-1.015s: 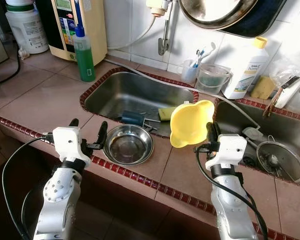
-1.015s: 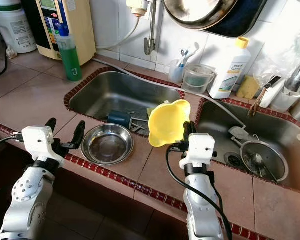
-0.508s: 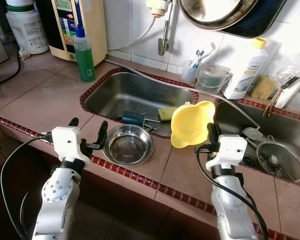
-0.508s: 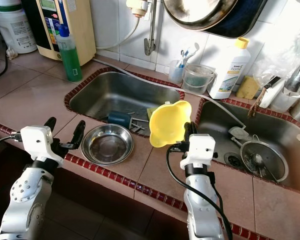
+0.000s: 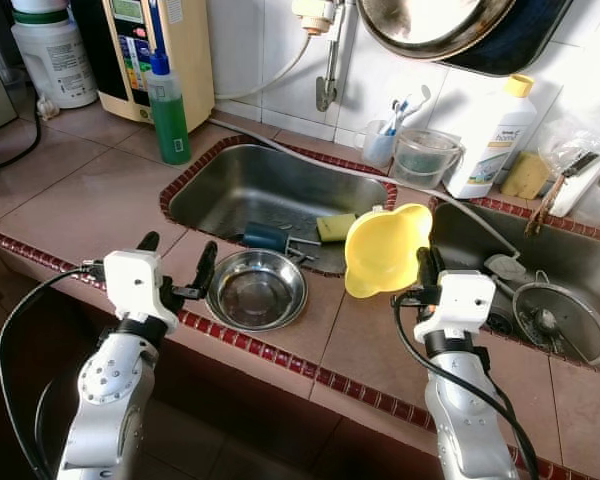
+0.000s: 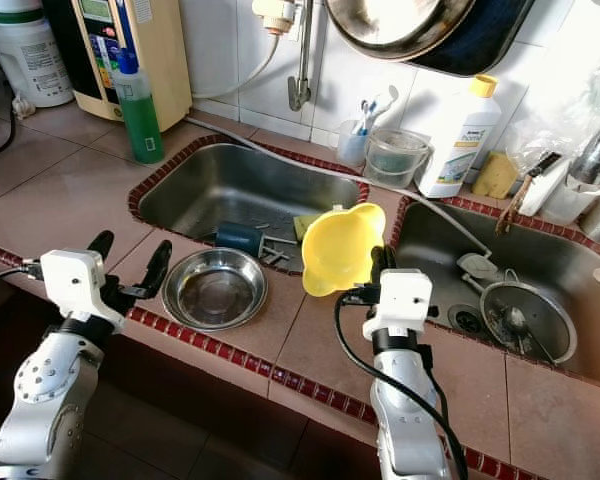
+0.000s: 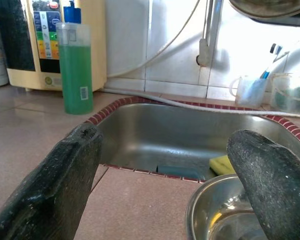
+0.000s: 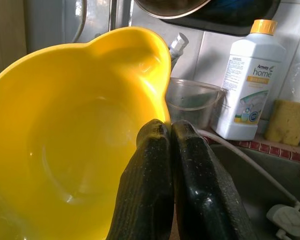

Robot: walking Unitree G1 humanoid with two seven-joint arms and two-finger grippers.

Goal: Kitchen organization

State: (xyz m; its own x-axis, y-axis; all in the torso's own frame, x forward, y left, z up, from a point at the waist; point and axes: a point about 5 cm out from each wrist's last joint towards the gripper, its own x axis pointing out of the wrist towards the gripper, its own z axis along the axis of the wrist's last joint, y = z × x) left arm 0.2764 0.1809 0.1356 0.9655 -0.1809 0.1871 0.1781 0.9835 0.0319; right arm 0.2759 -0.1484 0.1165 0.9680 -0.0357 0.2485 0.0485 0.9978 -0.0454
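1. Right gripper (image 5: 421, 272) pinches the yellow bowl (image 5: 385, 250) by its rim, aloft between the sinks.
2. Thin grip: it could slip.
3. Left gripper (image 5: 176, 268) gapes beside the steel bowl (image 5: 256, 290).

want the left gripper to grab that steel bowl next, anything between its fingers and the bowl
Nothing visible. The left gripper is open beside the steel bowl on the counter, only bare tile between them. The right gripper is shut on the yellow bowl's rim, off to the other side.
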